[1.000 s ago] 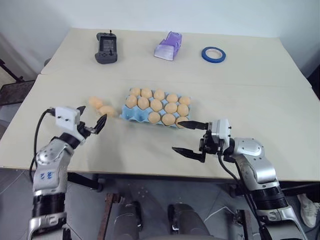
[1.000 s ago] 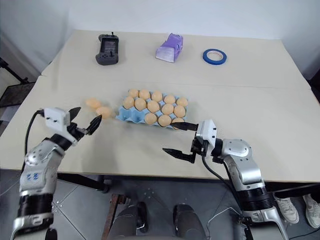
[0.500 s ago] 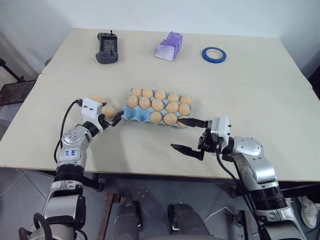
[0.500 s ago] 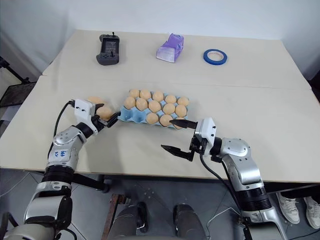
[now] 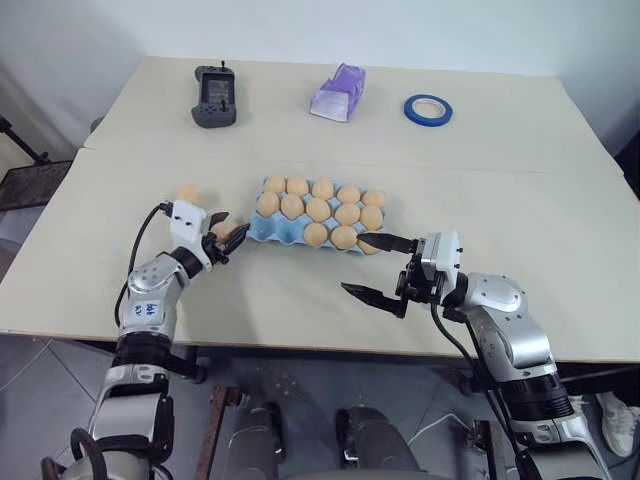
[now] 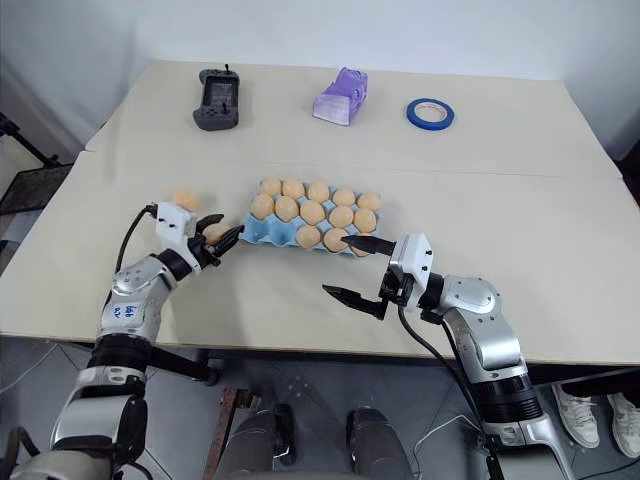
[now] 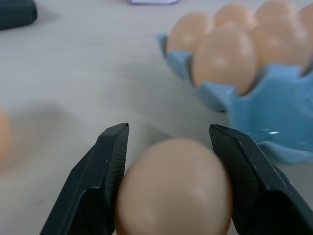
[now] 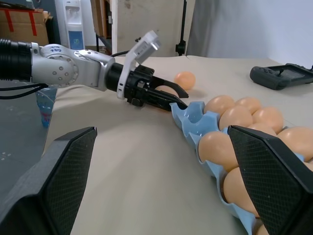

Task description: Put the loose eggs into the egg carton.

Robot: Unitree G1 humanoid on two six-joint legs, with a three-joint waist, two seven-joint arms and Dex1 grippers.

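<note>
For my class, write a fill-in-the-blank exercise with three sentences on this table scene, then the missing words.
1. The left hand has its two black fingers around a tan oval ____.
2. The light blue moulded egg carton has its two empty cups at the corner nearest the ____ hand.
3. The ring-shaped roll of tape is ____ in colour.

Missing words: egg; left; blue

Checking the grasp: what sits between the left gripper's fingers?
A loose egg sits between the left gripper's fingers, close to both, beside the egg carton, in the left wrist view.
</note>
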